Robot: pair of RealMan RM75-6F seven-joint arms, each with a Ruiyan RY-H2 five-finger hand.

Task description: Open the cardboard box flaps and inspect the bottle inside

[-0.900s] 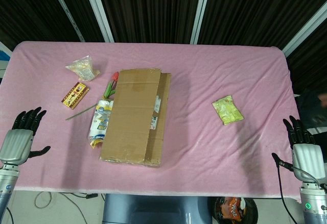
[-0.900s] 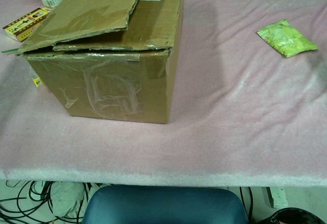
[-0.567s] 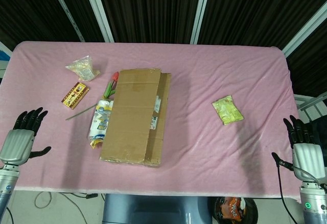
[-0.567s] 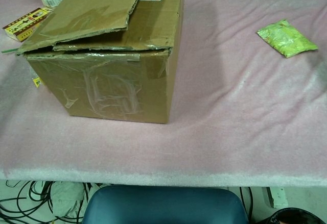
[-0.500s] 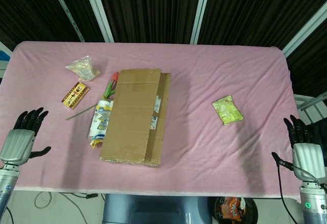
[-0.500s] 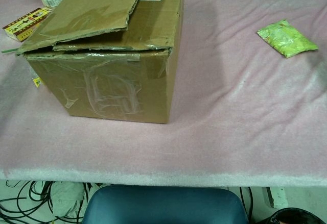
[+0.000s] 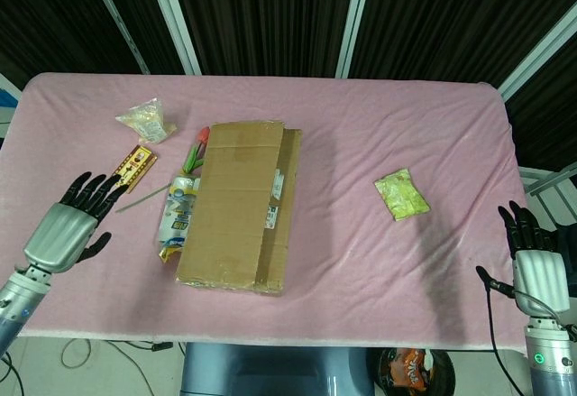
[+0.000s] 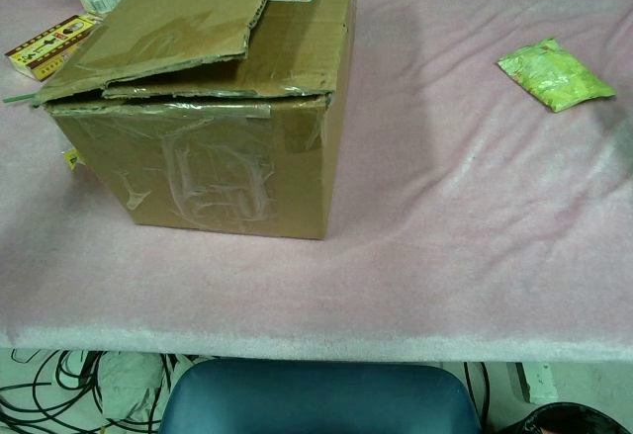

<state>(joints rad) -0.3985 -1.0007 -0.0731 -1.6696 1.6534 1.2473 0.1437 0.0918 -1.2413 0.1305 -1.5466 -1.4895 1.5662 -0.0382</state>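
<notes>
A brown cardboard box [image 7: 239, 202] [image 8: 213, 88] stands left of the table's middle with its top flaps [image 8: 173, 14] folded down; the bottle inside is hidden. My left hand [image 7: 65, 229] hovers over the table's left front, fingers spread, holding nothing, a short way left of the box. Far to the right, my right hand [image 7: 534, 265] is raised at the table's front right corner, also spread and empty. Neither hand shows in the chest view.
Left of the box lie a printed packet [image 7: 177, 218], a red-tipped flower stem [image 7: 193, 156], a small red-and-gold box [image 7: 132, 167] [image 8: 45, 43] and a clear crinkled bag [image 7: 146, 120]. A yellow-green sachet [image 7: 401, 194] [image 8: 554, 74] lies right of centre. Pink cloth [image 7: 361, 125] covers the table.
My left hand has moved forward and right over the table toward the box. The right hand has barely shifted. The box is unchanged.
</notes>
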